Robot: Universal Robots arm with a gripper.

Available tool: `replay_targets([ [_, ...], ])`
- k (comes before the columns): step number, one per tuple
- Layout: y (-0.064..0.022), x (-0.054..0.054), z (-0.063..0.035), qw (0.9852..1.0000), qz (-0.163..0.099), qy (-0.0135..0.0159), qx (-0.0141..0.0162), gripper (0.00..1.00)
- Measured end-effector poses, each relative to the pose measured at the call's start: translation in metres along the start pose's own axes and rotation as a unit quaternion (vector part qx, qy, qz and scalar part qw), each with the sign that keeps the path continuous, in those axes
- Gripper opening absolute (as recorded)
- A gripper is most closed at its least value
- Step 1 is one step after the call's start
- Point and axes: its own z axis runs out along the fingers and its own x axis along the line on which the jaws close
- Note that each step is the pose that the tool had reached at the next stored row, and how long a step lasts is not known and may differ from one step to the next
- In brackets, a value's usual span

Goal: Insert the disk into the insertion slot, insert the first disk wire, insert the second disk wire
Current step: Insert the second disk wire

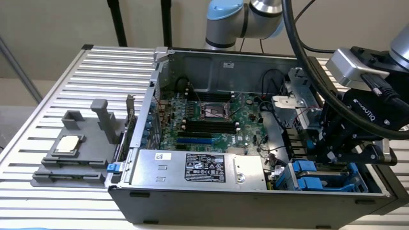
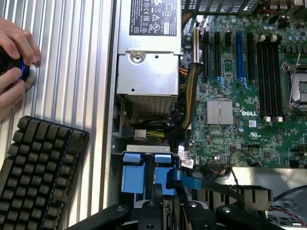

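Gripper point(image 1: 338, 143) hangs over the open computer case point(image 1: 255, 191), at the corner with the insertion slot point(image 1: 326, 178); whether its jaws hold anything I cannot tell, the fingers being hidden behind its black body. Directly beneath it sit blue carrier tabs point(image 2: 144, 172) in the slot's rails; the disk itself is not plainly seen, probably seated there. Judged: the disk is rigid, fairly heavy, smooth metal; best taken by its plastic frame edges; thin wires point(image 2: 192, 184) beside are limp and easily snagged. Ribbed metal worktop point(image 1: 96, 62); a keyboard point(image 2: 38, 167) and a person's hand point(image 2: 14, 62) lie beyond the case.
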Motion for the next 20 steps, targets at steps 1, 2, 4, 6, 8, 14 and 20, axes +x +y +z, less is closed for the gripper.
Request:
replay_targets([
  [1,0.0,0.0,0.0,1.0,0.0,0.0,0.0,0.25],
  [2,0.0,0.0,0.0,1.0,0.0,0.0,0.0,0.25],
  [4,-0.0003,0.0,-0.0003,1.0,0.0,0.0001,0.0,0.25],
  [6,-0.0004,-0.001,-0.0032,1.0,0.0,0.0001,0.0,0.25],
  [8,0.0001,-0.002,-0.0097,1.0,0.0,0.0,0.0,0.25],
  [14,0.0023,-0.004,-0.0279,1.0,0.0,0.0001,0.0006,0.25],
  [20,0.0014,-0.005,-0.0251,1.0,0.0,0.0001,0.0007,0.25],
])
